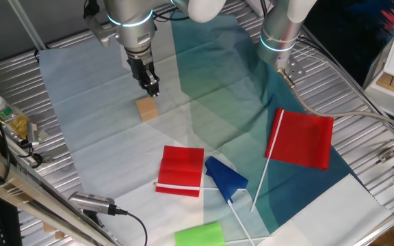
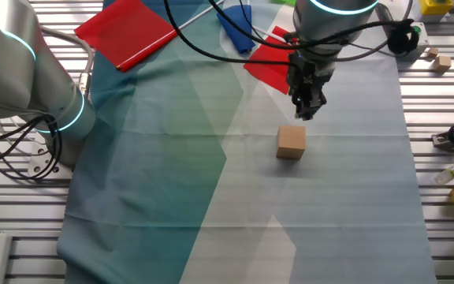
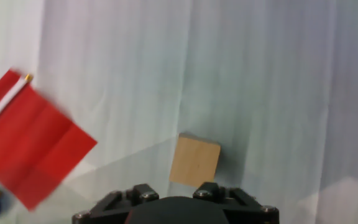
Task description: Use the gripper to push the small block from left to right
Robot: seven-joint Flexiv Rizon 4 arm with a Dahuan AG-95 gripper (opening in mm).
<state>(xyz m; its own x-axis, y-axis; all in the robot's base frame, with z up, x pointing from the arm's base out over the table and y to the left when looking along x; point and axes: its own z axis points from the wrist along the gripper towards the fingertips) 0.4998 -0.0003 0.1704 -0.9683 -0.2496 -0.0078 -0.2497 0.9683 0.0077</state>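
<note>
The small block (image 1: pixel 148 108) sits on the pale cloth (image 1: pixel 94 130) covering the counter (image 1: pixel 19 68). The gripper (image 1: pixel 153 88), fingers together, hovers just above and beside it. Approach step: next, lower beside the block's left face and sweep rightward.

In the hand view the fingers (image 1: pixel 152 87) seem hidden below the frame.

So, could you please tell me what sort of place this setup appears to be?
Probably a robotics lab test bench: a slatted metal table under a blue-green cloth, two silver robot arms with cyan light rings, and props like red flags.
</note>
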